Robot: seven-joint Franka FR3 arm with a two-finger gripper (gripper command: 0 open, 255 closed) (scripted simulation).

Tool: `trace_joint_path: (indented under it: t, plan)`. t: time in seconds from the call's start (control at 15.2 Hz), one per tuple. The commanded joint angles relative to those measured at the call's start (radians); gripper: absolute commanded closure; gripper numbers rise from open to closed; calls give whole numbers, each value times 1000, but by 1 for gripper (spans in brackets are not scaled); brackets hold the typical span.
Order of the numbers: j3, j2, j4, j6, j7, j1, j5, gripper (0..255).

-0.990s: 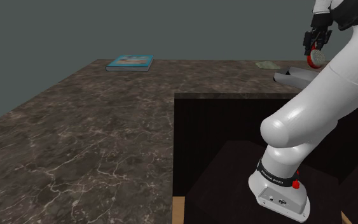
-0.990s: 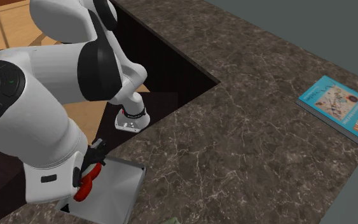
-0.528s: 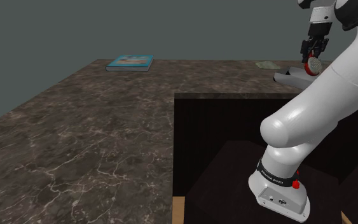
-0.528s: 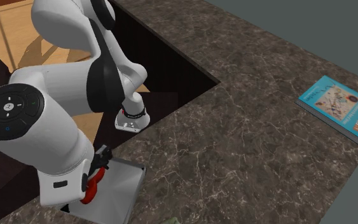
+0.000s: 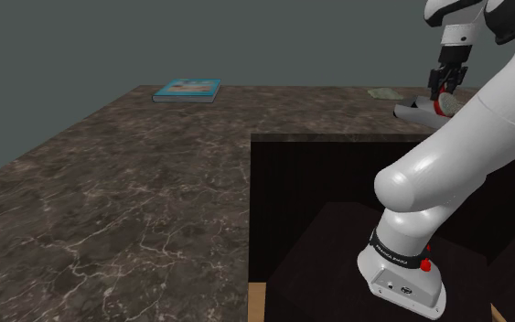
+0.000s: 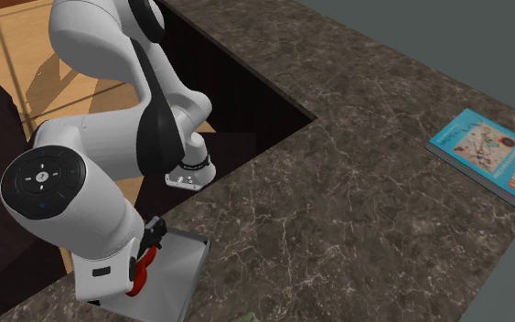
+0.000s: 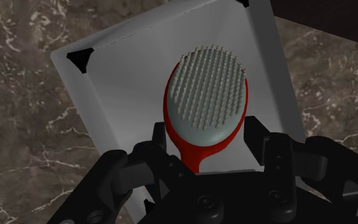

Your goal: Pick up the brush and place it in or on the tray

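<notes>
**Q:** Where is the hairbrush?

**A:** The red hairbrush (image 7: pixel 206 102), with its grey bristle pad facing the wrist camera, is directly over the flat grey tray (image 7: pixel 126 83). Whether it touches the tray floor cannot be told.

**Q:** What is the end effector doing?

**A:** The black end effector (image 7: pixel 206 143) is pinching the hairbrush. One finger presses each side near the bottom of the head, and the handle runs back between them. In the shoulder view, the end effector (image 5: pixel 443 87) points down at the tray (image 5: pixel 415 110), at the far right corner of the dark marbled counter (image 5: pixel 136 183).

**Q:** Anything else on the counter?

**A:** A teal book (image 5: pixel 187 89) lies flat at the far edge, well apart from the tray. The white arm (image 5: pixel 466 155) rises from its stand in a recess cut into the counter.
</notes>
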Motion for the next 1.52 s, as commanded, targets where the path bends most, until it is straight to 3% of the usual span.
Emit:
trace_joint_path:
  t: [0.0, 0.26, 0.33, 0.66, 0.92, 1.45]
  plan:
    - [1, -2, -5, 4, 2, 0, -1, 255]
    - [1, -2, -5, 4, 2, 0, -1, 255]
    - [1, -2, -5, 4, 2, 0, -1, 0]
    - [1, -2, -5, 4, 2, 0, -1, 0]
    - [11, 31, 144, -117, -19, 15, 26, 0]
    - [11, 31, 143, -117, -19, 15, 26, 0]
